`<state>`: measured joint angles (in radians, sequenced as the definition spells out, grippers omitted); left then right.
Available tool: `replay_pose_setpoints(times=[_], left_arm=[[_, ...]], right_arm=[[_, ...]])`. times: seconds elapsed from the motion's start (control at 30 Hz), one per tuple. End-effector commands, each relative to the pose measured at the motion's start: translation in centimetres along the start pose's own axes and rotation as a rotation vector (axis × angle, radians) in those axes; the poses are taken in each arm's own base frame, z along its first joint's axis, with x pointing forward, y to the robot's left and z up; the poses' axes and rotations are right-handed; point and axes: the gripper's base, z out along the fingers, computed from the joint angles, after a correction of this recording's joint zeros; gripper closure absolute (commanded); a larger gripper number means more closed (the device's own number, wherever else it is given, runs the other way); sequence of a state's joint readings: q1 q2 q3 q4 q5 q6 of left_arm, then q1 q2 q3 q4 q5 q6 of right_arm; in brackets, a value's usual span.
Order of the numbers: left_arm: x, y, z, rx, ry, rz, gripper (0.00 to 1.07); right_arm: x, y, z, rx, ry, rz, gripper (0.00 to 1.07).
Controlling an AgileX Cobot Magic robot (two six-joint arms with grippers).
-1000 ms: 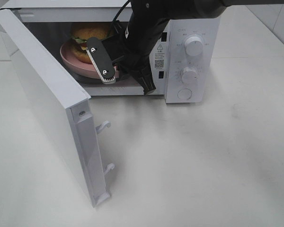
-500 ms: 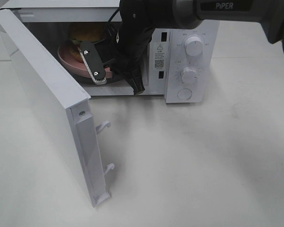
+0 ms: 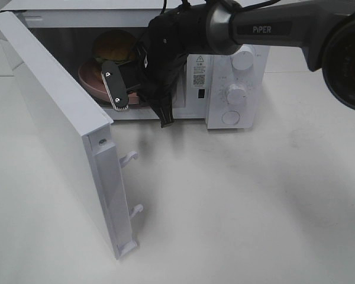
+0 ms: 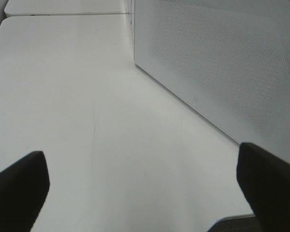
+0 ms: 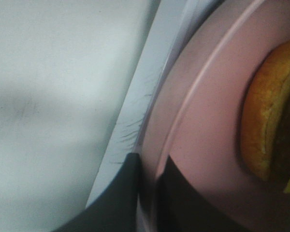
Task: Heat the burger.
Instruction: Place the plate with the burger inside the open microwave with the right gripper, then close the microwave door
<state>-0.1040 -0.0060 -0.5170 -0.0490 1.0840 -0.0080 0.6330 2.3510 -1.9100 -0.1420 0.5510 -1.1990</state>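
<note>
**Item 1: burger** (image 3: 114, 44). Count: one. Location: upper left of the high view, inside the microwave (image 3: 236, 35) cavity, sitting on the plate (image 3: 87, 80). Handling, by judgement: light, soft and tall, and the stacked layers are likely to slide or topple if tilted or squeezed. It is best carried by the plate rim and kept level, and the bun should not be taken hold of.

**Item 2: plate.** Count: one, pink and round. Stiff with a smooth rim, so probably slippery under a narrow pinch. The near edge lies just inside the cavity opening.

**Item 3: right gripper** (image 3: 110, 83). Count: one. It reaches into the cavity mouth from the upper right. In its wrist view the gripper (image 5: 147, 164) is pressed together on the plate (image 5: 208, 121) rim, one finger on each side, with the burger (image 5: 266, 121) just beyond and untouched.

**Item 4: left gripper** (image 4: 140, 162). Count: one. Its fingers are spread wide and hold nothing. It hangs over the bare bench (image 4: 87, 96) beside a white perforated panel, and it is out of the high view.

**Item 5: microwave.** Count: one, white. The door (image 3: 53, 118) is swung fully open, running from upper left to lower centre. The control panel carries two dials (image 3: 242, 57) and one round button (image 3: 231, 117). Two latch hooks (image 3: 130, 157) sit on the door edge.

**Item 6: bench** (image 3: 254, 201). Count: one, white, carrying the microwave.
</note>
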Motion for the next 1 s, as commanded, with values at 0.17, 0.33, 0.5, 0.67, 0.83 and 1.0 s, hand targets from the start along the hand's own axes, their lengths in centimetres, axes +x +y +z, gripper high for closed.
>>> replay_pose_setpoints(times=[0.17, 0.33, 0.5, 0.67, 0.83, 1.0], left_arm=[[-0.1, 0.0, 0.0, 0.007, -0.017, -0.001, 0.09], [-0.1, 0.0, 0.0, 0.007, -0.017, -0.001, 0.09], [-0.1, 0.0, 0.0, 0.007, -0.017, -0.001, 0.09], [-0.1, 0.0, 0.0, 0.007, -0.017, -0.001, 0.09], [-0.1, 0.0, 0.0, 0.007, -0.017, -0.001, 0.09], [-0.1, 0.0, 0.0, 0.007, -0.017, -0.001, 0.09]], right_arm=[[0.0, -1.2, -0.7, 0.084, -0.025, 0.037, 0.87], [0.0, -1.2, -0.7, 0.082, -0.027, 0.072, 0.69], [-0.1, -1.2, -0.7, 0.08, -0.031, 0.11, 0.62], [0.0, -0.8, -0.8, 0.065, -0.029, 0.155, 0.61], [0.2, -0.1, -1.2, 0.064, -0.039, 0.166, 0.6], [0.2, 0.3, -2.0, 0.094, -0.066, 0.188, 0.5]])
